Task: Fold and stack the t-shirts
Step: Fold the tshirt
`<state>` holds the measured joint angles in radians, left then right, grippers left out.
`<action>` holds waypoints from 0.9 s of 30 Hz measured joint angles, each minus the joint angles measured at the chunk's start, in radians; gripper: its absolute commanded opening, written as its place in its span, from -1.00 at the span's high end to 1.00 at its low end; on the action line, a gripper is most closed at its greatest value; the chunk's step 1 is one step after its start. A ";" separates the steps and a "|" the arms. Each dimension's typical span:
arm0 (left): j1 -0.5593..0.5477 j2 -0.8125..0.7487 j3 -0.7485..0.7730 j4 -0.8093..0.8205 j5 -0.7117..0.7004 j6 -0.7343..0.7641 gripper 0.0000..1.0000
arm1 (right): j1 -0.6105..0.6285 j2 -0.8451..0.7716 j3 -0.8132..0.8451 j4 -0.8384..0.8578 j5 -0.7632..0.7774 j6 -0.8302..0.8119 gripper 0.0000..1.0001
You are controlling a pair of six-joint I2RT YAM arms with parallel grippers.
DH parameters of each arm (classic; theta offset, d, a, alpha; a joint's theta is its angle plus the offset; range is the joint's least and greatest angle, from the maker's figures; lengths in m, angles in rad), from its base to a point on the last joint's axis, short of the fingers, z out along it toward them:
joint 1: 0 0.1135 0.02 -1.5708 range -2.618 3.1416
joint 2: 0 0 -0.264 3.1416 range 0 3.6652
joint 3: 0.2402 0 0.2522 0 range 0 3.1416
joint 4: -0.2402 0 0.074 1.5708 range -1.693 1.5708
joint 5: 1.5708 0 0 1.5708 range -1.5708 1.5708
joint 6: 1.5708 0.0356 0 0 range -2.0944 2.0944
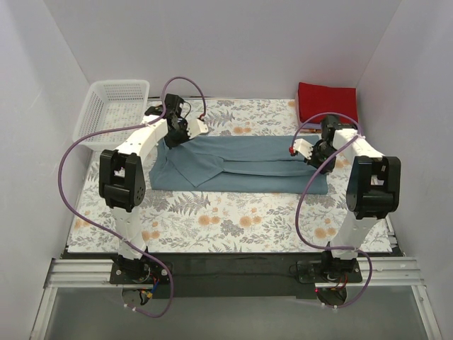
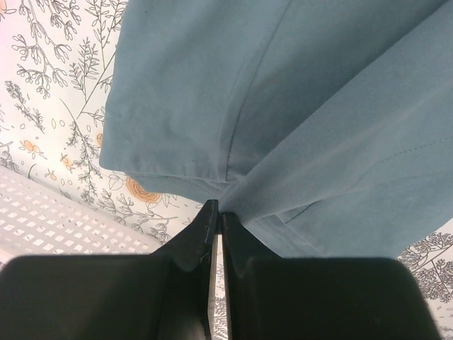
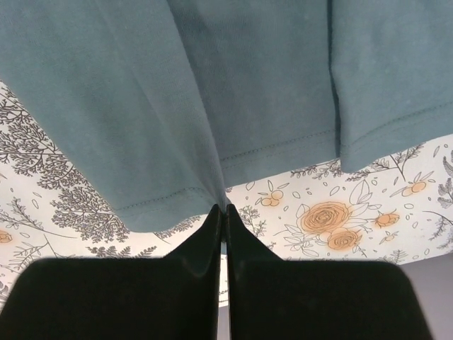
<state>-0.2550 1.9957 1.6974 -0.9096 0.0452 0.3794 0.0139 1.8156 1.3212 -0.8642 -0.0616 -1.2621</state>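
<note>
Here, left gripper (image 2: 218, 210): clamped on the dusty slate-blue cloth t-shirt (image 1: 248, 160)
right gripper (image 3: 223, 210): clamped on its hem

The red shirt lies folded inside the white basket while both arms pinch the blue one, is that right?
No. The red shirt lies folded at the far right corner, outside the basket at far left; the top view shows it. Both arms do pinch the blue shirt.
</note>
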 measured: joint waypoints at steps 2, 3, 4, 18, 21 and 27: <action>0.004 0.003 0.000 0.004 0.000 0.002 1.00 | 0.000 0.009 0.000 0.000 0.003 0.000 0.97; 0.007 0.006 0.000 0.006 0.000 0.002 1.00 | 0.000 0.014 0.001 -0.001 0.003 -0.001 0.97; 0.011 0.010 0.000 0.007 0.001 0.003 1.00 | -0.003 0.021 0.003 -0.001 0.003 -0.001 0.97; 0.036 0.030 -0.002 0.021 0.001 0.002 1.00 | -0.025 0.082 0.084 -0.002 0.002 0.002 0.97; 0.037 0.035 -0.002 0.024 0.001 0.002 1.00 | -0.025 0.107 0.098 -0.001 0.003 0.002 0.97; 0.039 0.058 -0.002 0.027 0.000 0.003 1.00 | -0.025 0.130 0.119 -0.003 0.003 0.003 0.97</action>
<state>-0.2165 2.0533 1.6951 -0.8829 0.0448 0.3820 -0.0109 1.9457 1.4403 -0.8669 -0.0589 -1.2587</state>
